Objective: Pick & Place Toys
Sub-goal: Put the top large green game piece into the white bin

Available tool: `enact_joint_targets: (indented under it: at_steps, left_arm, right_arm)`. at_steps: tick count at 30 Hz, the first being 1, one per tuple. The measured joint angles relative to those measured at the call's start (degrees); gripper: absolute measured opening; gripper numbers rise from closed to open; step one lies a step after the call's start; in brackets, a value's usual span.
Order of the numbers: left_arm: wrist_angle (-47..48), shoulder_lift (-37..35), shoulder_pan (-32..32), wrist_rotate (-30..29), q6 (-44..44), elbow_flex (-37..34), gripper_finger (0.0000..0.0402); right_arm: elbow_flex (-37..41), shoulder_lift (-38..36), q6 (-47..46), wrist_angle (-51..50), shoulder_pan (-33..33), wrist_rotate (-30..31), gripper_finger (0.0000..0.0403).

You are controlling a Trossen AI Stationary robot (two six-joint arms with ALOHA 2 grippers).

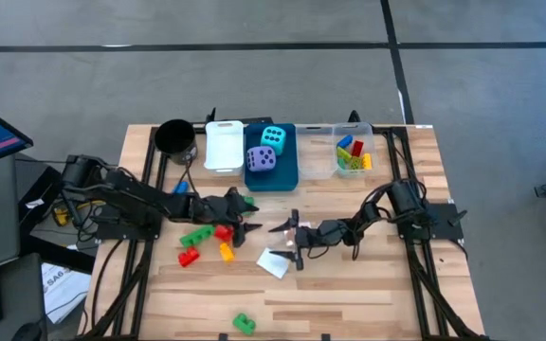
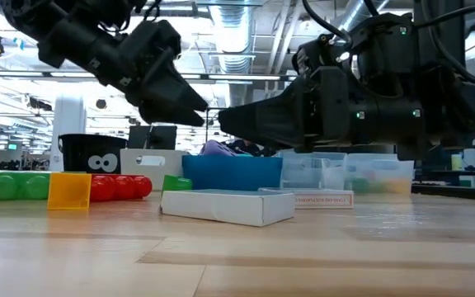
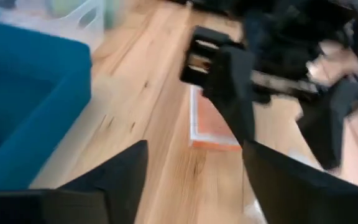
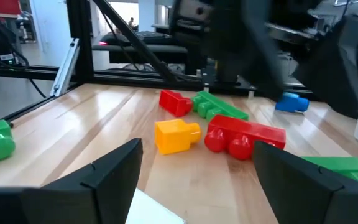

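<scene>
My left gripper (image 1: 252, 227) hangs open above the table, just near of the blue bin (image 1: 282, 175), with nothing between its fingers (image 3: 123, 180). My right gripper (image 1: 288, 243) faces it from the right, open and level, above a white card (image 1: 275, 262); a corner of that card (image 4: 157, 213) shows between its fingers. Another flat card with an orange border (image 3: 213, 121) lies ahead of the left gripper. A red brick (image 4: 246, 135), a yellow brick (image 4: 176, 135), a green brick (image 4: 219, 107) and a smaller red one (image 4: 174, 102) lie flat on the table left of the grippers.
At the far edge stand a black cup (image 1: 174, 137), a white bin (image 1: 224, 145), the blue bin with a cyan die (image 1: 273, 137) and a purple die (image 1: 262, 159), and a clear bin (image 1: 354, 152) with bricks. A lone green brick (image 1: 244, 323) lies near the front edge.
</scene>
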State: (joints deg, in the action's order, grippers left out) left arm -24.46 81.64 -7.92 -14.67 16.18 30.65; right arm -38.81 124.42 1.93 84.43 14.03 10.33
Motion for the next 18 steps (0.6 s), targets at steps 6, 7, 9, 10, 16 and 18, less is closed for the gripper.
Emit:
enact_joint_targets:
  at_steps: [6,7,9,10,16,18]
  left_arm:
    - [12.5,-3.4,0.0,0.0,-1.9,0.1,0.0321]
    - [15.3,-3.9,0.0,0.0,-1.4,0.1,0.0328]
    - [20.6,-4.9,0.0,0.0,-0.9,0.0,0.0338]
    - [21.9,-5.3,0.3,-0.1,-0.9,0.0,0.0342]
    - [23.8,-7.3,2.5,-0.4,-3.6,0.0,0.0355]
    - [24.2,-7.3,3.5,-0.4,-4.2,0.0,0.0358]
  right_arm:
    - [0.0,0.0,0.0,-0.5,-0.5,0.0,0.0299]
    - [0.0,0.0,0.0,-0.5,-0.7,0.0,0.0299]
    - [0.0,0.0,-0.4,-0.5,-0.8,0.0,0.0299]
    - [0.0,0.0,-0.4,-0.5,-0.8,0.0,0.0299]
    - [-0.9,0.0,-0.4,-1.4,-1.1,0.0,0.0299]
    - [-1.3,0.0,-0.3,-2.7,-1.1,-0.1,0.0299]
